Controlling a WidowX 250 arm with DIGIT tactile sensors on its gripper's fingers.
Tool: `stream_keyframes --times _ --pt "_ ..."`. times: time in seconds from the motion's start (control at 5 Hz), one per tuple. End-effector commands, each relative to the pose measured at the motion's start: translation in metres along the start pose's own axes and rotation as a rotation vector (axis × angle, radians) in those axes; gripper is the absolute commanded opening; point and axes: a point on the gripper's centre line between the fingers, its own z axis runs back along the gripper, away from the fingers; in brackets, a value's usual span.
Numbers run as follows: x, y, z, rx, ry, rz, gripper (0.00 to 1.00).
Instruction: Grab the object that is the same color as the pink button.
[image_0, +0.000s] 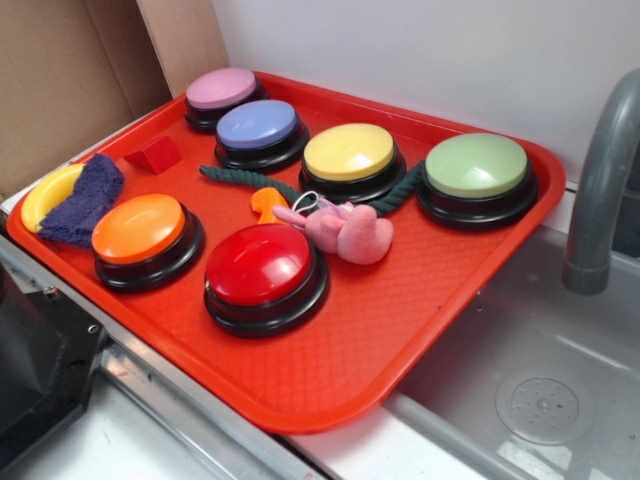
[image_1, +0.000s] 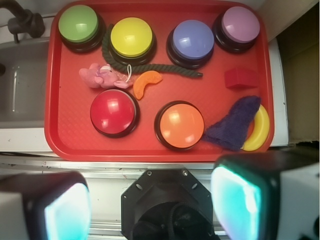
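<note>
Red tray (image_1: 65, 142) by sink: my gripper (image_1: 150, 205), fingers apart and empty, hangs off its near edge. Pink plush toy (image_1: 102, 76) lies ahead-left, long axis crosswise, touching red button (image_1: 114, 112).

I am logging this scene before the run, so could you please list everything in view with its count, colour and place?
tray: 1, red, on the counter beside the sink
dome buttons: 6 on tray; pink button, lavender-blue, yellow, green in the back row; orange, red in front
plush toy: 1, pink, between red and green buttons
rope: 1, dark green, around the yellow button
curved piece: 1, orange, by the toy
block: 1, red
cloth: 1, purple
banana: 1, yellow, under the cloth
faucet: 1, grey
gripper: 1, open, off the tray
</note>
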Motion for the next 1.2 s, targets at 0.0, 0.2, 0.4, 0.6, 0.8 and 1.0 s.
stream_keyframes --times 0.0,0.2,0.4,0.6,0.8,1.0 --pt "0.000 0.000 0.000 0.000 0.000 0.000 1.00" --pt "0.011 -0.008 -0.021 0.022 -0.003 -0.086 1.00" --pt "0.032 -0.019 -0.053 0.003 0.008 -0.274 1.00" --pt "0.052 -0.031 -0.091 0.021 0.000 -0.382 1.00" --pt "0.071 -0.045 -0.131 -0.018 -0.041 -0.434 1.00" --pt "0.086 -0.054 -0.172 0.048 -0.076 -0.458 1.00"
